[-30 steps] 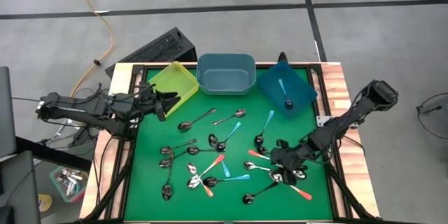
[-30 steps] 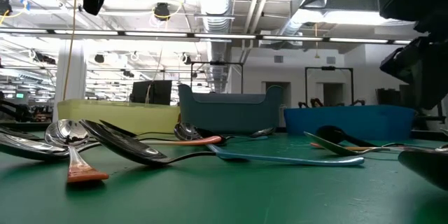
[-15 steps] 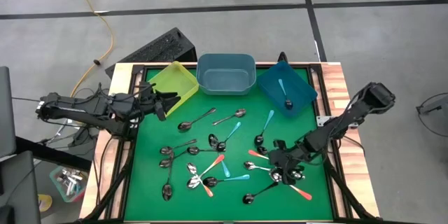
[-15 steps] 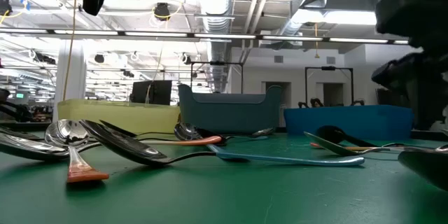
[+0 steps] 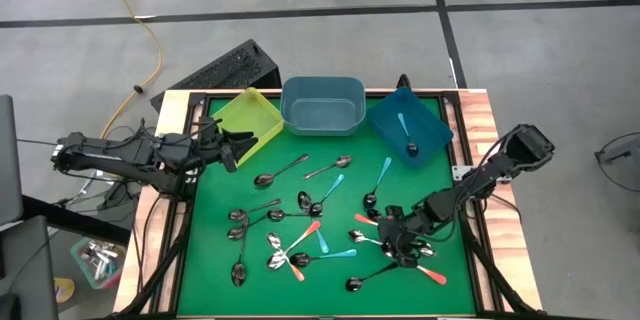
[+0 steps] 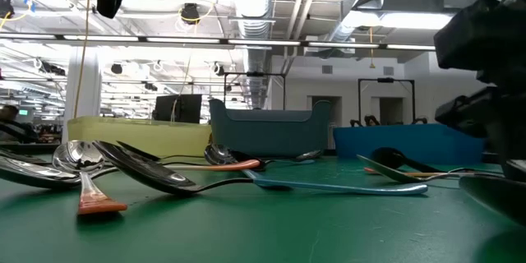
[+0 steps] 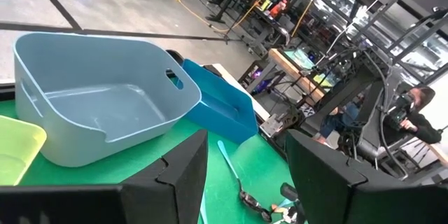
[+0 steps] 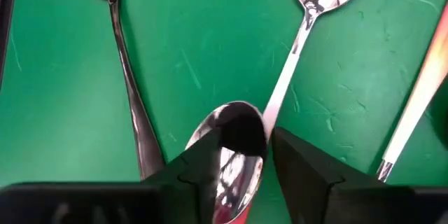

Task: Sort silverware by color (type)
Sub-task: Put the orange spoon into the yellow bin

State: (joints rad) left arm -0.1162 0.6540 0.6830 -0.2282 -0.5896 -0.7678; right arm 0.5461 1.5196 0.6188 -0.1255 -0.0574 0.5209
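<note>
The right gripper stood part-open astride a spoon bowl on the green mat, well short of the blue bin — nothing gripped yet; closing squarely seemed wise. The left gripper waited open — empty.

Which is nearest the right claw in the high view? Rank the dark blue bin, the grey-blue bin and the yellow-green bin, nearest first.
Measured from the right claw, low at the mat's right side:
1. Dark blue bin, at the back right corner.
2. Grey-blue bin, back centre.
3. Yellow-green bin, back left, beside the waiting left claw.
</note>
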